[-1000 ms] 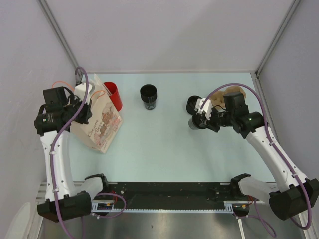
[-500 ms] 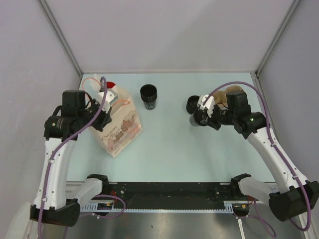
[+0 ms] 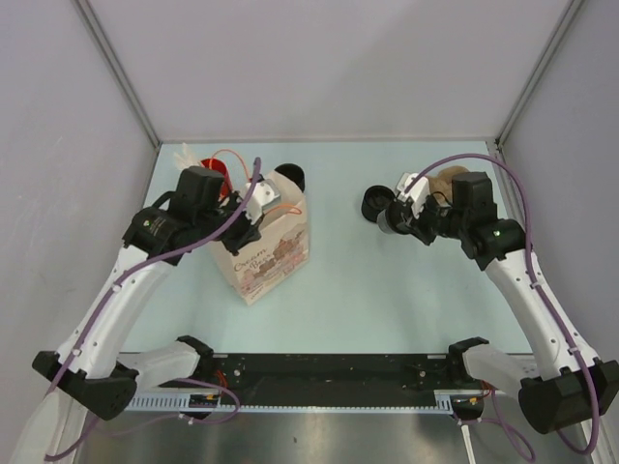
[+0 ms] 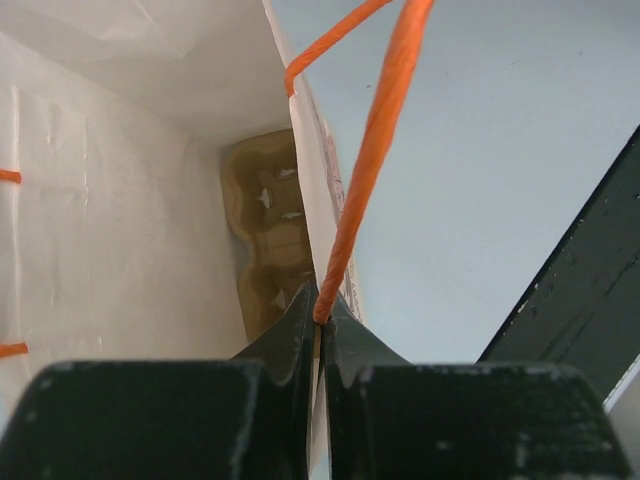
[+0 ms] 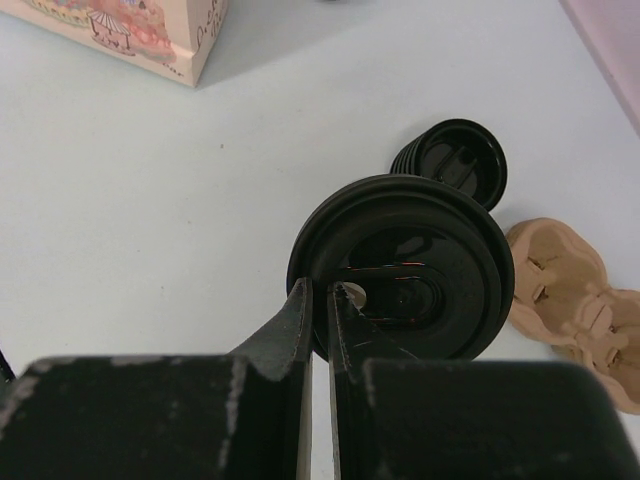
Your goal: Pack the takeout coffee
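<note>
Gripping an orange handle (image 4: 375,150), left claw (image 4: 320,305); right claw (image 5: 320,295) pinches black lid (image 5: 430,240); bag (image 3: 276,246) lettering partly readable.

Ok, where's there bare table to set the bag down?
Widest bare patch: mid-table, between the paper bag and the lid in the right gripper, extending near to the black rail. Crowded: far left, where red cup and black cup stand behind the bag; spare lids and carrier far right.

left gripper (image 4: 320,310) has swung the paper bag (image 3: 274,249) rightward, now beside the black cup (image 3: 289,175). right gripper (image 5: 320,298) has eased its lidded cup (image 5: 405,270) back.
</note>
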Tool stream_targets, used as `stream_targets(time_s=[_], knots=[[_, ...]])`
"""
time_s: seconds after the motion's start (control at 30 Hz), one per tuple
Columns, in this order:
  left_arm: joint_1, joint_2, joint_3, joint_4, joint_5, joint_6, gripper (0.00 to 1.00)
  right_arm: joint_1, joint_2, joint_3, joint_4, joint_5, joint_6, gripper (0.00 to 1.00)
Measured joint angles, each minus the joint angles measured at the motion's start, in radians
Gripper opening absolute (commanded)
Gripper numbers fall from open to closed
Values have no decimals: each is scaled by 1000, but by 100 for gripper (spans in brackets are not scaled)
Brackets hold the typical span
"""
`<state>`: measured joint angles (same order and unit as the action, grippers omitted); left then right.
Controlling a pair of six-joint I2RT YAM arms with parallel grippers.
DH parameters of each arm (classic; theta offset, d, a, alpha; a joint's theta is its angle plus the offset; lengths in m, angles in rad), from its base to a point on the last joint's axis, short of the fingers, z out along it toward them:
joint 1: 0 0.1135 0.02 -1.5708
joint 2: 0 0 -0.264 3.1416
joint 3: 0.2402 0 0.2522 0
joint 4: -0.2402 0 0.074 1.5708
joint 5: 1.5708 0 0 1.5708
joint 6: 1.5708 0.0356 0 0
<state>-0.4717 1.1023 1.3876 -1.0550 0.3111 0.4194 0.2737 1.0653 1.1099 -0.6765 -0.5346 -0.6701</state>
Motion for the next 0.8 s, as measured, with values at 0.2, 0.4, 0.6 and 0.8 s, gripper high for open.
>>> stream_targets(time_s=[0.2, 0.4, 0.6, 0.8], knots=[[-121, 91, 75, 23, -31, -5, 3, -27, -11, 0, 11, 3, 16, 0], [-183, 165, 174, 27, -18, -32, 2, -53, -12, 0, 18, 4, 31, 0], [-236, 175, 182, 39, -15, -55, 1, -69, -13, 0, 24, 4, 42, 0], [-266, 179, 182, 55, -47, -72, 0, -81, -13, 0, 26, 4, 47, 0]])
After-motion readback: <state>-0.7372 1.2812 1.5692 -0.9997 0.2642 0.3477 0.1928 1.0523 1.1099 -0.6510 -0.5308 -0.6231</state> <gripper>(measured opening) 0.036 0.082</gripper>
